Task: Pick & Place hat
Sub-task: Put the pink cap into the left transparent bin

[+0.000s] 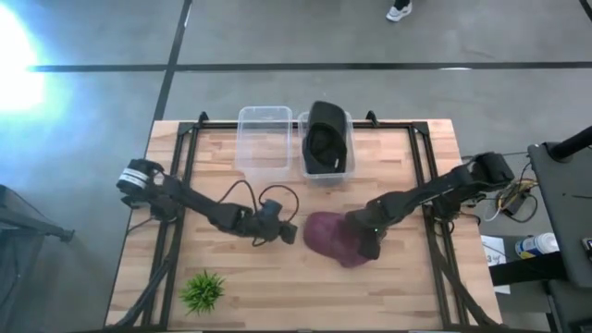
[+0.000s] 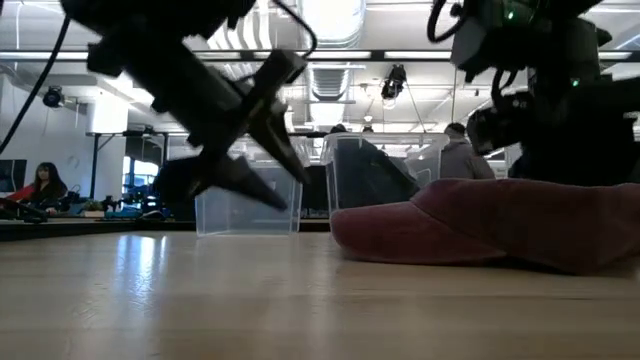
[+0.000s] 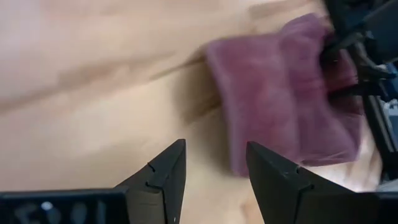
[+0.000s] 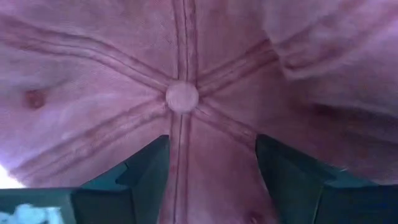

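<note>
A maroon cap (image 1: 326, 236) lies crown up on the wooden table, its brim toward the left arm; it also shows in the low view (image 2: 480, 232) and the left wrist view (image 3: 286, 93). My right gripper (image 1: 367, 239) hangs open over the cap's right part, and its wrist view fills with the crown and top button (image 4: 182, 96). My left gripper (image 1: 289, 230) is open just left of the brim, a little above the table, and touches nothing (image 3: 214, 177). My right gripper (image 4: 211, 180) comes at the cap's crown (image 4: 186, 155) from above, pointing down, one open finger on either side of a seam just below the button. I cannot tell whether the fingers touch the cloth. The cap lies flat on the table.
Two clear bins stand at the far edge: the left one (image 1: 264, 139) is empty, the right one (image 1: 344, 165) holds a black hat (image 1: 326, 137). A small green plant (image 1: 202, 289) sits near the front left corner. Bare wood lies in front of the cap.
</note>
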You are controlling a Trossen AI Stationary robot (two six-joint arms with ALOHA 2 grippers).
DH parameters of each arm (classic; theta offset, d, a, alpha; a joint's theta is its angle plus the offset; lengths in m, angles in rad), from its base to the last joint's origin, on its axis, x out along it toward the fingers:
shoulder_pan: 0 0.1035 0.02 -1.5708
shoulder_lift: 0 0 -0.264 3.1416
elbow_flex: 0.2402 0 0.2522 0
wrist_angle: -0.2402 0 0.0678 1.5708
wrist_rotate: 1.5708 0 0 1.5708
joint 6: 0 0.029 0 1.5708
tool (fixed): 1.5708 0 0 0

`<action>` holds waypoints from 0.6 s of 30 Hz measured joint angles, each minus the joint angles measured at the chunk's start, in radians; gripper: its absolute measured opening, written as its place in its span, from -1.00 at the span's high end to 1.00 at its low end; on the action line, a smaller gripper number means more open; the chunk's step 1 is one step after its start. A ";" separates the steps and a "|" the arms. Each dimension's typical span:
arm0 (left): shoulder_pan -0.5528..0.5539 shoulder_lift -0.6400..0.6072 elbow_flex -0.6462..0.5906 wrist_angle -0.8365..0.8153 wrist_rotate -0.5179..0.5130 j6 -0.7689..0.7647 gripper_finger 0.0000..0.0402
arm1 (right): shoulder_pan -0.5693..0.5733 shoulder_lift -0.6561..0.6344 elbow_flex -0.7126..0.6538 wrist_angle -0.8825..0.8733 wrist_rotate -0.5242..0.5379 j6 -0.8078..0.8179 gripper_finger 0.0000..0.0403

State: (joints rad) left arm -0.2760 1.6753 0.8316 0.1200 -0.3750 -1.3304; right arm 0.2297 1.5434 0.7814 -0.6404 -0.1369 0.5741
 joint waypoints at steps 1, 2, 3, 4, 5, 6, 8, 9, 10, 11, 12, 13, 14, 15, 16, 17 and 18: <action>-0.005 0.015 -0.008 0.017 0.001 -0.019 0.20 | 0.002 0.019 0.000 0.018 0.004 0.001 -0.16; -0.011 0.031 -0.012 0.031 0.001 -0.036 0.20 | 0.004 0.037 0.002 0.033 0.006 0.003 -0.16; -0.016 0.046 -0.014 0.044 0.002 -0.049 0.20 | 0.004 0.052 0.003 0.065 0.004 0.003 -0.16; -0.020 0.057 -0.014 0.059 0.003 -0.062 0.20 | 0.004 0.066 0.007 0.089 0.004 0.003 -0.16; -0.024 0.071 -0.011 0.076 0.005 -0.075 0.20 | 0.004 0.083 0.009 0.116 0.002 0.003 -0.16; -0.027 0.085 -0.005 0.085 0.005 -0.084 0.20 | 0.004 0.098 0.016 0.129 0.002 0.004 -0.16; -0.032 0.115 0.008 0.087 0.004 -0.105 0.20 | 0.004 0.120 0.031 0.148 0.004 0.004 -0.16; -0.032 0.128 0.016 0.088 0.002 -0.115 0.20 | 0.004 0.129 0.039 0.154 0.004 0.003 -0.16; -0.032 0.139 0.023 0.096 -0.002 -0.121 0.20 | 0.004 0.138 0.048 0.158 0.005 0.002 -0.16; -0.032 0.148 0.030 0.104 -0.009 -0.127 0.20 | 0.004 0.146 0.056 0.163 0.005 -0.001 -0.16; -0.032 0.156 0.036 0.112 -0.019 -0.131 0.20 | 0.004 0.154 0.065 0.166 0.006 -0.003 -0.16; -0.031 0.164 0.042 0.123 -0.029 -0.132 0.20 | 0.004 0.160 0.072 0.166 0.010 -0.007 -0.16; -0.029 0.170 0.046 0.137 -0.038 -0.130 0.20 | 0.004 0.168 0.079 0.167 0.016 -0.012 -0.16; -0.027 0.178 0.049 0.155 -0.052 -0.127 0.20 | 0.004 0.171 0.085 0.169 0.026 -0.015 -0.16; -0.026 0.181 0.052 0.176 -0.061 -0.122 0.20 | 0.004 0.174 0.087 0.179 0.030 -0.022 -0.16; -0.025 0.181 0.054 0.189 -0.069 -0.118 0.20 | 0.004 0.177 0.090 0.186 0.031 -0.024 -0.16; -0.025 0.181 0.054 0.202 -0.080 -0.117 0.20 | 0.004 0.181 0.094 0.187 0.031 -0.024 -0.16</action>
State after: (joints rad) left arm -0.3006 1.8565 0.8858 0.3224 -0.4553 -1.4475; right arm 0.2337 1.7239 0.8754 -0.4534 -0.1059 0.5503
